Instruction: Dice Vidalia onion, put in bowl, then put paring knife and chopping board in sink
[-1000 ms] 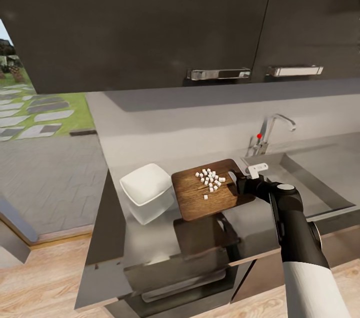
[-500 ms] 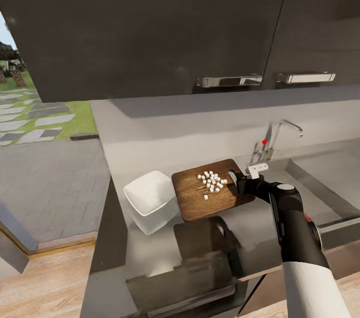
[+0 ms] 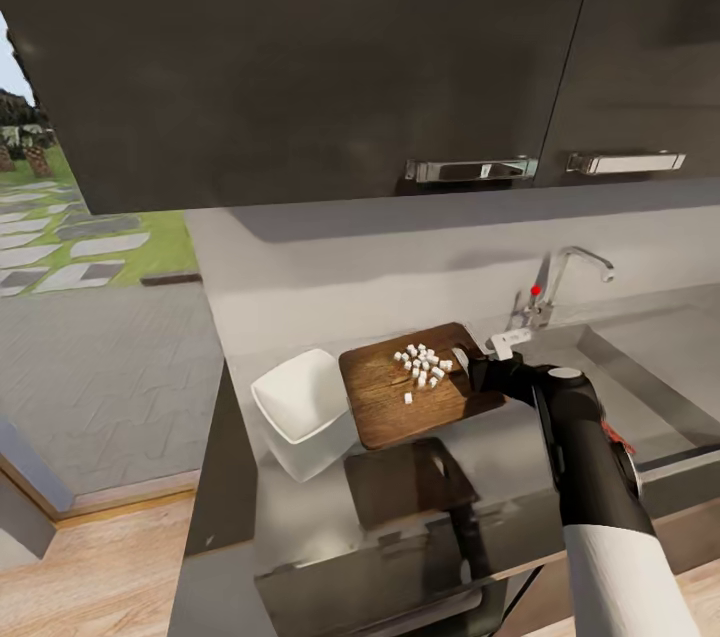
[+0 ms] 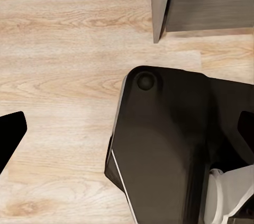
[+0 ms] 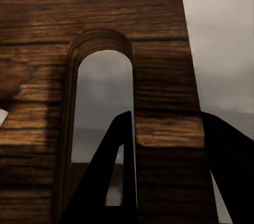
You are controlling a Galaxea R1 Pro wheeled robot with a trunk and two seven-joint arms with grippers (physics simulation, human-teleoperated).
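Observation:
My right gripper [image 3: 474,369] is shut on the slotted end of the dark wooden chopping board [image 3: 385,402] and holds it roughly level above the grey countertop [image 3: 520,467]. In the right wrist view one finger [image 5: 114,171] passes through the board's [image 5: 106,2] slot and the other sits outside its edge. Small white pieces of diced onion [image 3: 422,365] lie on the board near the gripper. The white square bowl [image 3: 298,395] stands on the countertop, right beside the board's free end. The steel sink [image 3: 650,372] lies to the right. The paring knife is mostly hidden behind my right arm. My left gripper [image 4: 127,129] hangs open over the floor.
A chrome tap [image 3: 572,269] with a red knob stands behind the sink. Dark wall cabinets [image 3: 350,57] with chrome handles hang low over the countertop. The countertop ends just left of the bowl. The robot's black base [image 4: 169,155] is on the wooden floor [image 4: 58,49].
The head view has shifted, so tap and cabinet handles sit further right. Measured against the tap, the held board and my right gripper have moved left, closer to the bowl.

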